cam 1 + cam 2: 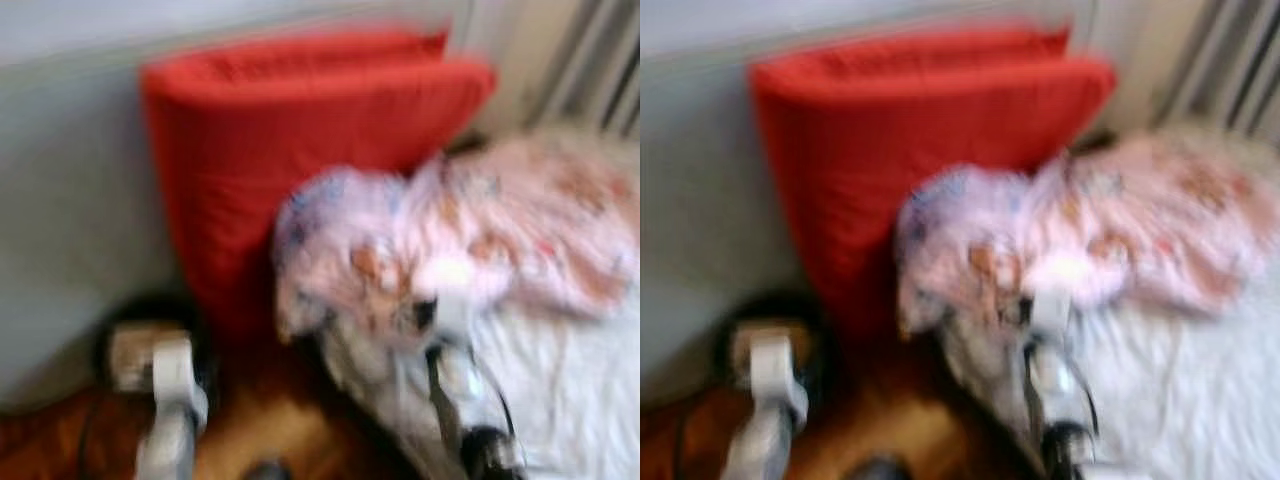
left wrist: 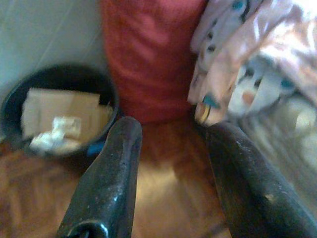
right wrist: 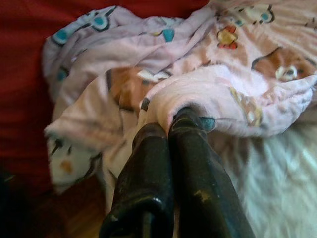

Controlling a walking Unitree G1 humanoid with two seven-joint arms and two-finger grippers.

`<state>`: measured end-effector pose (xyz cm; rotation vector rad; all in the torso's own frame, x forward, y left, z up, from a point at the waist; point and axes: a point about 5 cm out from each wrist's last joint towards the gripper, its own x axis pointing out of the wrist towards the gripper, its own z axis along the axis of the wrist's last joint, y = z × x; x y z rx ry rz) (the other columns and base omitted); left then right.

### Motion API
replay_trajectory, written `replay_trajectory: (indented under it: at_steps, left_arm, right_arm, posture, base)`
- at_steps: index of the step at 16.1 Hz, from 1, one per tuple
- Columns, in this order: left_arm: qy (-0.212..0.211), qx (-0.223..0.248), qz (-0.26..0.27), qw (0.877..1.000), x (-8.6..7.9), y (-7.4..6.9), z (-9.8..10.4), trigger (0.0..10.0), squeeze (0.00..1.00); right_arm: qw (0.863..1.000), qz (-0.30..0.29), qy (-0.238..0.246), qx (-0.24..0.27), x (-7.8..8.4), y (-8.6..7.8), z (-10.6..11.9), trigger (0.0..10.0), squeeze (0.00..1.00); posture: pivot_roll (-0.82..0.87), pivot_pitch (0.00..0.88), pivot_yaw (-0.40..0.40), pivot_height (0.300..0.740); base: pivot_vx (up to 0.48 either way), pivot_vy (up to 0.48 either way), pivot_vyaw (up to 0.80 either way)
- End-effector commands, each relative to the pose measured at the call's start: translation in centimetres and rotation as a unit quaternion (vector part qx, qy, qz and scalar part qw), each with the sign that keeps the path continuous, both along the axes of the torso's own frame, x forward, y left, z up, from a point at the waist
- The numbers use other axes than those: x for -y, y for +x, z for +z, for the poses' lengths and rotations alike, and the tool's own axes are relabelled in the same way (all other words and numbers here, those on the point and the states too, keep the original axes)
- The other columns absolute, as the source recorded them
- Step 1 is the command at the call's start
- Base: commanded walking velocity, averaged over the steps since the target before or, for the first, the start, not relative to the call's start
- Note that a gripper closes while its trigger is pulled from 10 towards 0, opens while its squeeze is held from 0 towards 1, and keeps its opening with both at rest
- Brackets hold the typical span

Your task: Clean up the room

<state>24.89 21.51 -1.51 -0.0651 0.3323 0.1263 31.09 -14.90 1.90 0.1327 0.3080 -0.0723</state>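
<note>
Right pincer (image 3: 171,124) clenched on a fold of the pale pink, cartoon-printed soft blanket (image 3: 208,74), both black fingers pressed together with the cloth bunched over their tips. Blanket lies crumpled at the corner of the white-sheeted bed (image 1: 570,390), one end drooping over the edge toward the floor, its upper part touching the large red fabric cushion (image 1: 300,150) that leans upright against the pale wall (image 1: 60,200). Left pincer (image 2: 168,163) released, fingers spread wide, holding nothing, low over the brown wooden parquet floor (image 2: 163,198) just beside the bed. Ahead of it, against the wall and next to the cushion, a round black bin (image 2: 94,82) with cardboard and crumpled white paper inside. Head views blurred, so fine detail there is unreliable. Judgement: step in hand is taking up the blanket to straighten or fold it on the bed. Next move likely calls for lifting or drawing the held fold away from the cushion, with the free left pincer taking the hanging end. Risk: thin grip on a single fold could slip once the cloth's weight comes on.
</note>
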Motion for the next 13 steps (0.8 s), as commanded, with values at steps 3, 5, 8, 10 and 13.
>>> replay_trajectory:
  at_steps: [3,5,8,10,13]
  left_arm:
    - [0.002,0.016,-0.008,1.0,0.2,1.0,0.8,10.0,0.0]
    - [0.002,0.016,-0.008,1.0,0.2,1.0,0.8,10.0,0.0]
    - [0.003,0.014,-0.009,1.0,0.2,0.9,0.8,10.0,0.0]
    - [0.002,0.013,-0.009,1.0,0.2,0.9,0.7,10.0,0.0]
    - [0.006,0.007,-0.011,1.0,0.3,0.8,0.6,10.0,0.0]
  right_arm:
    - [0.999,-0.034,-0.018,0.007,1.1,0.0,0.2,10.0,0.0]
    - [0.997,-0.072,-0.039,0.018,2.2,0.1,0.6,10.0,0.0]
    - [0.987,-0.14,-0.071,0.031,4.6,0.1,1.3,10.0,0.0]
    - [0.989,-0.13,-0.073,0.011,4.7,-0.2,0.8,10.0,0.0]
    - [0.992,-0.032,-0.072,-0.102,2.6,-1.9,-2.5,10.0,0.0]
  posture:
    - [0.07,0.074,-0.051,0.74]
    - [0.07,0.075,-0.051,0.74]
    - [0.07,0.075,-0.051,0.74]
    - [0.06,0.075,-0.051,0.74]
    - [0.06,0.075,-0.051,0.74]
  base:
    - [-0.337,0.0,0.0]
    - [-0.339,0.0,0.0]
    - [-0.342,0.0,0.0]
    - [-0.289,0.0,0.0]
    - [0.0,0.0,0.0]
